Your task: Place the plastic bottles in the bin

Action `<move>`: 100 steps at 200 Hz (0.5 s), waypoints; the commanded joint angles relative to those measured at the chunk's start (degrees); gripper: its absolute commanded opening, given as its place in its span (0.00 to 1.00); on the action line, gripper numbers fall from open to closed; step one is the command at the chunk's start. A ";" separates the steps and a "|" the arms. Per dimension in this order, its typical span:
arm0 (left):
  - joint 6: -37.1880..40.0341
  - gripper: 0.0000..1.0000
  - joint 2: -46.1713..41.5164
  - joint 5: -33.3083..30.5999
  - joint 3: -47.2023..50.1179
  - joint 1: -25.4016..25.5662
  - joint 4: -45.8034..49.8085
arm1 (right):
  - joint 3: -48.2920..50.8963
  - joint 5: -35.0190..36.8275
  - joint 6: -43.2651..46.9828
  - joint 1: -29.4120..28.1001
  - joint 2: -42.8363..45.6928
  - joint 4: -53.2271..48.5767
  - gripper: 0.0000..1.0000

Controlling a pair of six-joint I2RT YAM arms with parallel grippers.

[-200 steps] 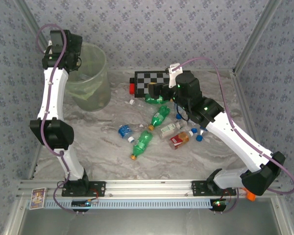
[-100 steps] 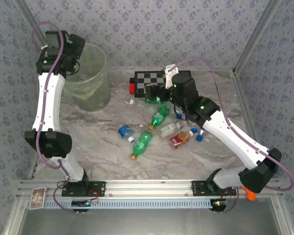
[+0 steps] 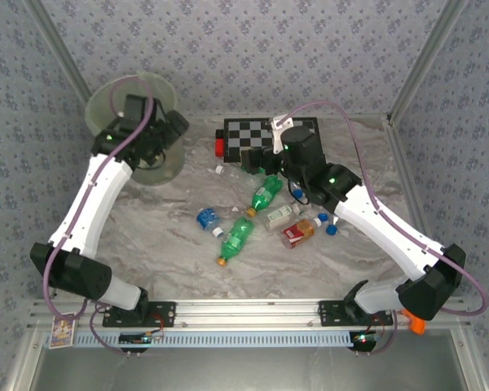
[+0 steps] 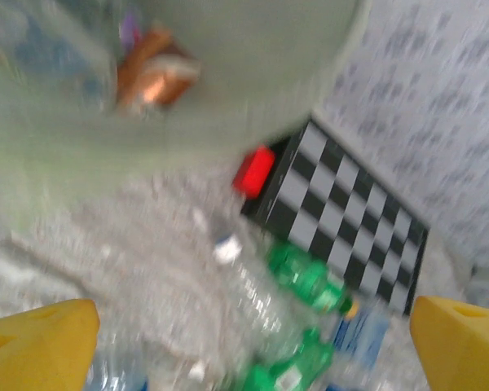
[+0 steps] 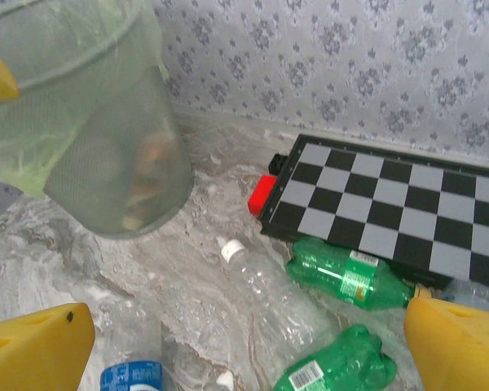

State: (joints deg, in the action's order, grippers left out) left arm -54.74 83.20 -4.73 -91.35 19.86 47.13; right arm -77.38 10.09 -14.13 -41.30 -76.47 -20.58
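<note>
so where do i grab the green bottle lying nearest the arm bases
Grip the green bottle across its mid-body, from straight above. It lies on its side on the table, orange cap toward the arm bases, so turn the jaws across that slanted length. Only the right flank looks free; the small blue bottle's cap lies close by the left.
</note>
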 commanded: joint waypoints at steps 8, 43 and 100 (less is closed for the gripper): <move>2.28 0.93 -1.51 -1.68 6.52 6.88 -0.20 | 1.86 1.20 -1.09 -0.42 3.25 -3.49 0.99; 10.42 0.91 1.30 -5.72 8.51 17.08 1.03 | 4.41 2.66 -0.81 -0.36 6.92 -5.95 0.99; 22.51 0.85 7.15 -4.04 11.44 27.12 0.91 | 7.44 5.77 -1.91 -0.51 12.65 -9.03 0.99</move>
State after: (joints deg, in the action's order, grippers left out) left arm -39.66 88.27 -8.80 -81.54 44.97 47.40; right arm -71.37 13.08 -14.57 -41.41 -66.65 -26.85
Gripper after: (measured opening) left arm 0.875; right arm 0.994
